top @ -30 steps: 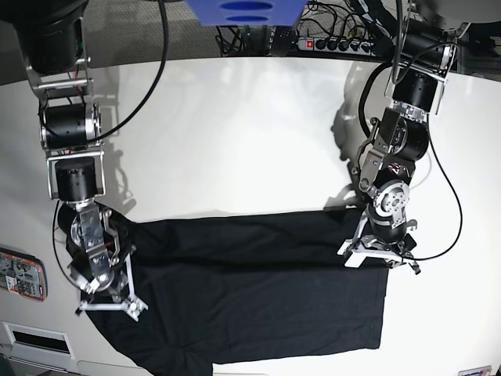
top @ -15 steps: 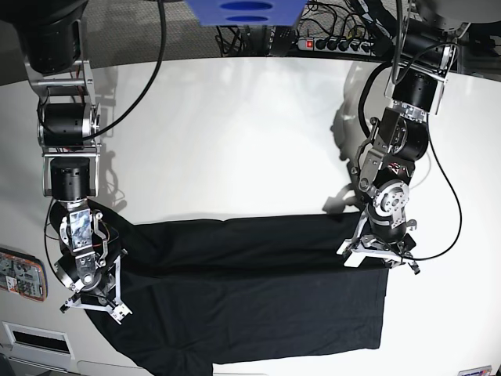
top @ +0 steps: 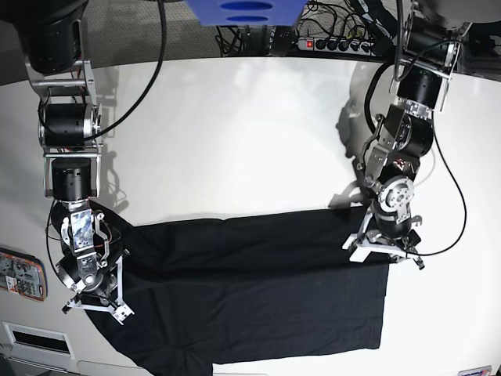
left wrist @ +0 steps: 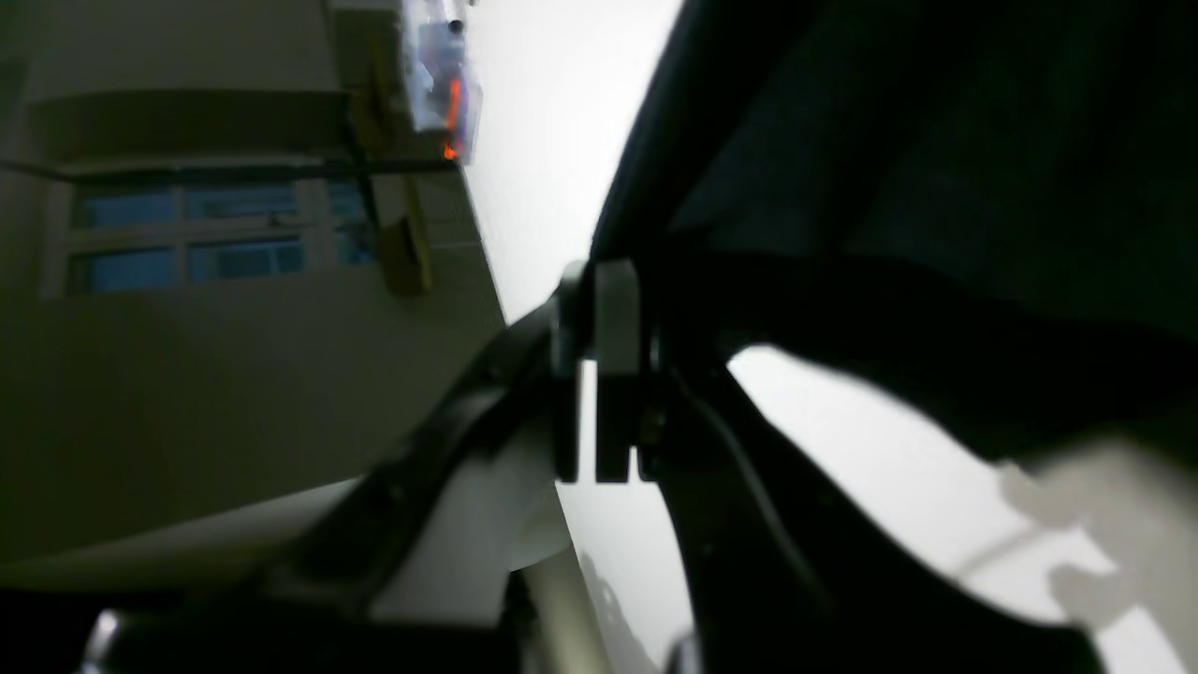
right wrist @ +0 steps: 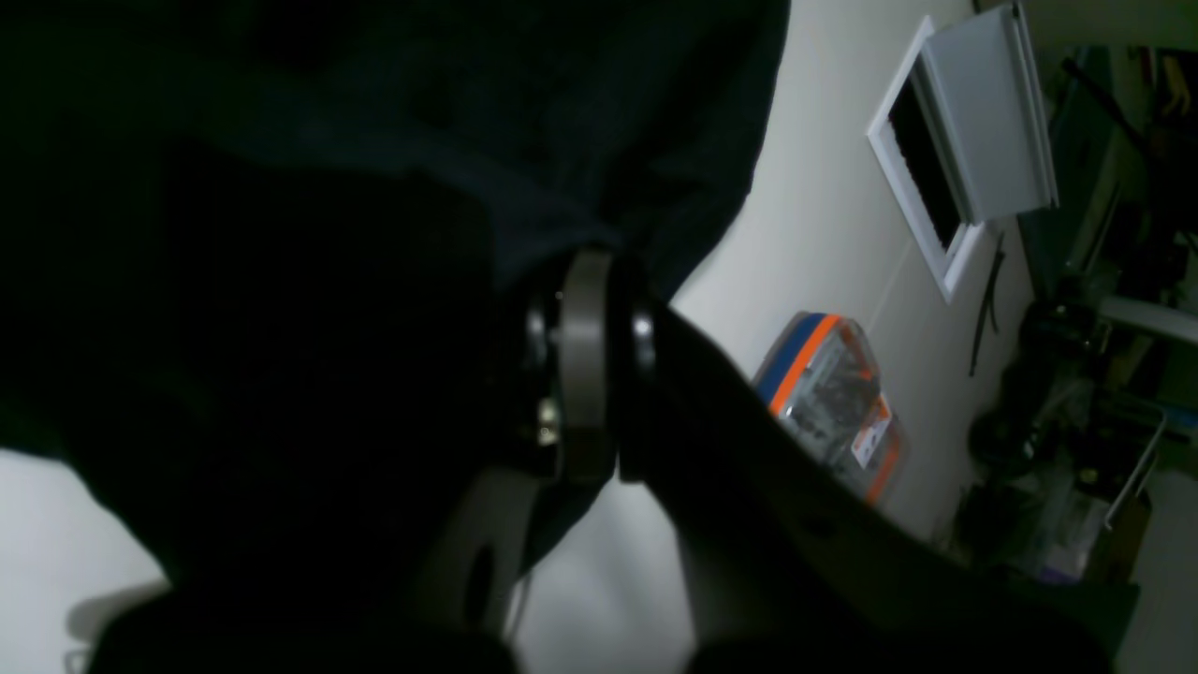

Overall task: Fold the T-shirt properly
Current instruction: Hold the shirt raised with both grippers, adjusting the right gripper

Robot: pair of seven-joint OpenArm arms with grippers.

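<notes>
The T-shirt [top: 250, 294] lies spread across the lower half of the base view on the white table [top: 235, 133], its long axis running left to right, with an upper band of cloth already doubled over the rest. The right gripper [top: 95, 296] sits at the shirt's left end, low in the frame, and its wrist view shows the pale fingers [right wrist: 585, 365] pressed together with dark fabric bunched around them, so it looks clamped on the shirt's edge. The left gripper [top: 383, 249] sits at the opposite, right end, at the upper corner of the cloth; its wrist view shows the jaws together with black fabric [left wrist: 936, 187] leading away from the tips, apparently pinched as well. So each arm holds one end, and the bulk of the shirt lies between them and toward the bottom edge of the frame. The next step would likely be to open both grippers and release the held ends about where they are, the right one first.
</notes>
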